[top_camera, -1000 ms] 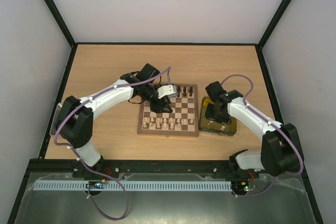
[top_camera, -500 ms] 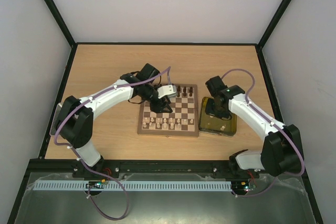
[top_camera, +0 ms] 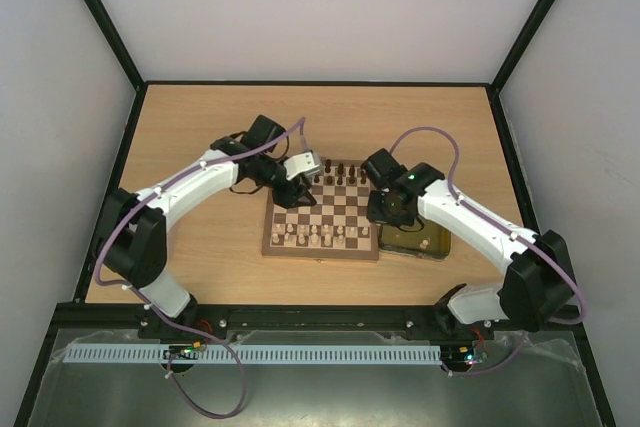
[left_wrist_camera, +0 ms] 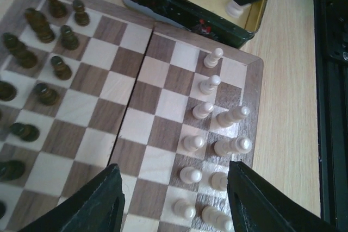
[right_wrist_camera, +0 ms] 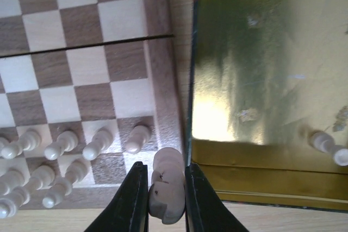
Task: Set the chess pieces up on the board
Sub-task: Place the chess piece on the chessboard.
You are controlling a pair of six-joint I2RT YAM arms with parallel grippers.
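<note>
The board (top_camera: 331, 210) lies mid-table, with dark pieces (top_camera: 345, 173) along its far rows and cream pieces (top_camera: 315, 235) along its near rows. My right gripper (top_camera: 386, 209) is shut on a cream piece (right_wrist_camera: 166, 190) and holds it above the board's right border, next to the near-right corner square; the board (right_wrist_camera: 81, 36) shows to the left in this view. My left gripper (top_camera: 291, 190) is open and empty above the board's left part. In its wrist view the left gripper (left_wrist_camera: 174, 199) hangs over the cream rows (left_wrist_camera: 202, 110), with the dark pieces (left_wrist_camera: 53, 63) to the left.
A shiny gold tray (top_camera: 416, 240) sits just right of the board. Its wall (right_wrist_camera: 255, 169) is well below my right finger, and one cream piece (right_wrist_camera: 328, 146) lies inside it. The tray also shows in the left wrist view (left_wrist_camera: 185, 4). Black frame rails edge the table.
My right gripper has moved left from over the gold tray to the board's right edge, carrying the cream piece. My left arm has drawn back a little to the left.
</note>
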